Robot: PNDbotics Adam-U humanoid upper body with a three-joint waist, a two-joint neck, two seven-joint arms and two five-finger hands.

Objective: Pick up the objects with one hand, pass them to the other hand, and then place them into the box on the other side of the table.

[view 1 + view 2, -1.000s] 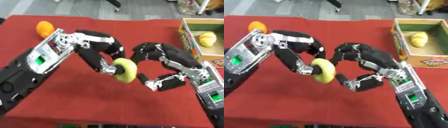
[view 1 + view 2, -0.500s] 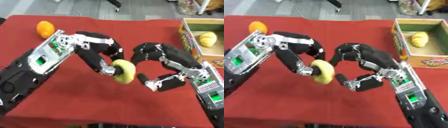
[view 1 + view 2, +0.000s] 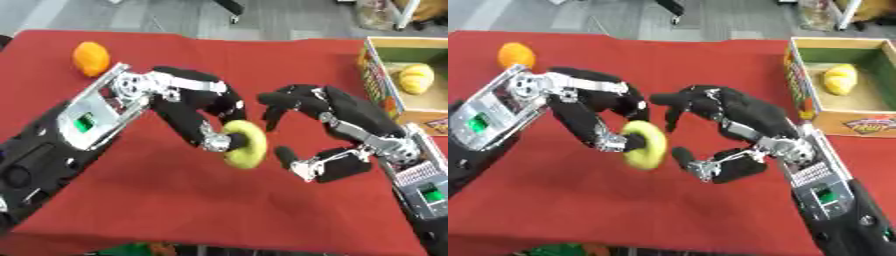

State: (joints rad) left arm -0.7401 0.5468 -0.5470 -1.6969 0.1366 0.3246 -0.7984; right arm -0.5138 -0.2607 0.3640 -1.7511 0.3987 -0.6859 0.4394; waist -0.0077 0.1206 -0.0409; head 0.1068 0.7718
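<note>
My left hand (image 3: 206, 117) is shut on a yellow-green fruit (image 3: 245, 145), held above the red table near its middle. My right hand (image 3: 328, 125) hovers just right of the fruit, open, its fingers arched over it and its thumb (image 3: 302, 162) below, not touching. An orange (image 3: 91, 58) lies at the far left of the table. The cardboard box (image 3: 802, 90) stands at the far right edge and holds a yellow fruit (image 3: 839, 79).
The red tablecloth (image 3: 157, 200) covers the whole work area; its front edge runs along the bottom of the view. Grey floor and a chair base show beyond the far edge.
Both hands and the fruit have stayed nearly in place; my right hand's fingers have opened slightly.
</note>
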